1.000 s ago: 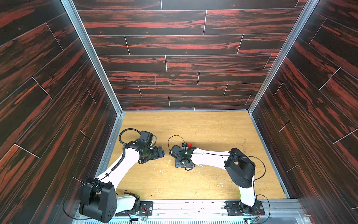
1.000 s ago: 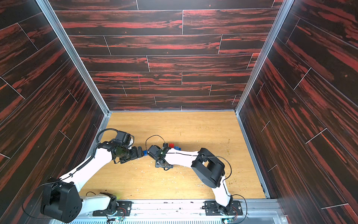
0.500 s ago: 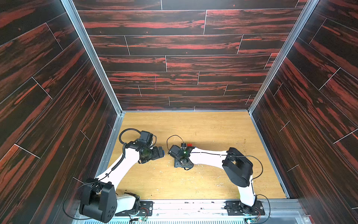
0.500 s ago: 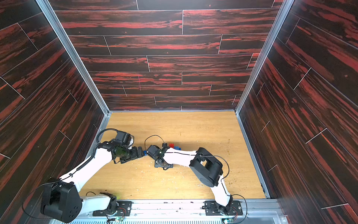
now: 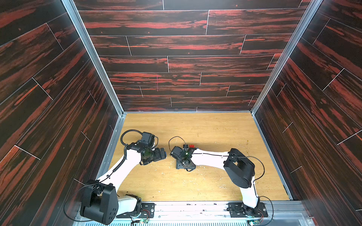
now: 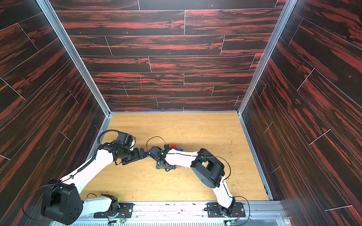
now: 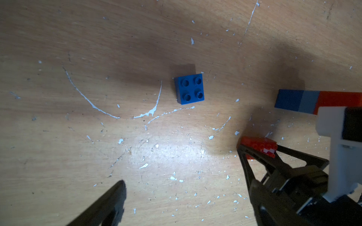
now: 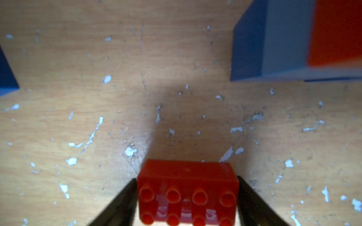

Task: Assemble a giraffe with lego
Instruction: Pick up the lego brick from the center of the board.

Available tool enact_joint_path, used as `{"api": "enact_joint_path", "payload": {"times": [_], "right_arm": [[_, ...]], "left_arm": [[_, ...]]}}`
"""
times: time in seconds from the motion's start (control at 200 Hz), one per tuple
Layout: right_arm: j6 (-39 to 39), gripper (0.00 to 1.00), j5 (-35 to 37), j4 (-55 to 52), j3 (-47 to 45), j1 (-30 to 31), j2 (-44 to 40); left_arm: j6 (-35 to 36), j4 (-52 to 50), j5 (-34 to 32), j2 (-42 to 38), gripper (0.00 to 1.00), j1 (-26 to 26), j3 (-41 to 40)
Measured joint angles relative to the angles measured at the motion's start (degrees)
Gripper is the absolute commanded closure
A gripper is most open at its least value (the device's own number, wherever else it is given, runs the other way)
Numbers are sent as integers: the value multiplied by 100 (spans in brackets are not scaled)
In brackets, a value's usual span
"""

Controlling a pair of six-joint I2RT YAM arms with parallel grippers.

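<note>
A small red brick (image 8: 187, 195) with its studs towards the camera sits between the fingertips of my right gripper (image 8: 187, 178), which press on its two short ends just over the wooden table. Close by, a stack of joined lego (image 8: 284, 39) lies on its side: dark blue, light blue, then red. The stack also shows in a top view (image 6: 176, 148). A loose dark blue brick (image 7: 189, 89) with four studs stands alone on the table. My left gripper (image 7: 182, 187) hangs open over bare wood, short of this brick, and holds nothing. The left wrist view shows the red brick (image 7: 258, 145) in the right gripper's fingers.
The wooden table (image 5: 205, 127) is scuffed and flecked with white. Dark panelled walls close it in at the left, right and back. Both arm bases sit on the metal rail (image 5: 186, 207) at the front edge. The two wrists (image 6: 146, 153) nearly meet left of centre.
The right arm's elbow has shifted slightly to the left. Both grippers stay about where they were, and no brick has visibly moved.
</note>
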Motion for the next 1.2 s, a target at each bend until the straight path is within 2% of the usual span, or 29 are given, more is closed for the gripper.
{"api": "enact_joint_path", "payload": {"times": [0.245,0.927,1.197], "right_arm": [[-37,25,2,-11,0,-2,0],[-107,24,50,-136,31,-2,0],[-205,27,50,-175,153,-2,0]], "left_arm": [[13,2,24,0,1,0,0],[22,2,94,0,2,0,0],[22,4,105,0,2,0,0]]}}
